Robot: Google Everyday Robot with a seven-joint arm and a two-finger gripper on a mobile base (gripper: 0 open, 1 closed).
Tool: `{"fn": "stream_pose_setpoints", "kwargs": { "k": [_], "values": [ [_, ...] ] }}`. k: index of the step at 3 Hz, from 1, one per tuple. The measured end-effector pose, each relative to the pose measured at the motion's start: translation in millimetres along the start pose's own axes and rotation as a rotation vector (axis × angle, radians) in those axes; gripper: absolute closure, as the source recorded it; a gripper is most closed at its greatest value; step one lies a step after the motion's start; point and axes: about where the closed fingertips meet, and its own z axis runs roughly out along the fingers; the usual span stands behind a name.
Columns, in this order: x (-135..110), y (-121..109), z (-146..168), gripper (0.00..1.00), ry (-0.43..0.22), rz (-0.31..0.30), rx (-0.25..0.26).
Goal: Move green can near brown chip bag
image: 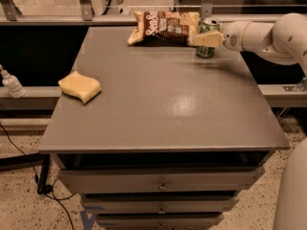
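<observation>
Standing upright at about 1 o'clock on the worktop (163, 99): can (206, 51), green body, silver top showing, base on the surface near the far edge.

End effector (197, 37) comes in from 3 o'clock, level with the can's middle. Its near finger (213, 39), tan, lies flat across the can's front face. The far finger is hidden behind the can. Reads as open around the can. The finger's tip runs past the can's 9 o'clock side and overlaps the right end of the bag (163, 27).

Bag lies flat at 12 o'clock on the worktop, against the far edge, long axis running 9 to 3. Brown middle, tan ends, white script lettering. Its right end sits just beside the can, at the can's 10 o'clock. Contact between the two cannot be told, since the finger covers the spot.

Arm (261, 35): white, rounded links, enters from the frame's 3 o'clock edge and hangs over the worktop's far right corner.

Sponge (79, 86): yellow, at 9 o'clock on the worktop, near the left edge, well apart from can and bag.

Drawers (160, 181) stacked under the worktop at 6 o'clock, each with a small knob. Small bottle (10, 83) on a ledge off the worktop at the frame's 9 o'clock edge. Dark cable (29, 162) trails over the speckled floor at 7 o'clock.
</observation>
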Motion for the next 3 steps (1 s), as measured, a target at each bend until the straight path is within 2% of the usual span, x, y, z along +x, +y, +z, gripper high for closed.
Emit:
{"fn": "stream_pose_setpoints", "kwargs": {
  "k": [2, 3],
  "values": [
    [-19, 31, -52, 0.00, -0.069, -0.023, -0.017],
    [-26, 69, -105, 0.00, -0.103, -0.089, -0.040]
  ]
}}
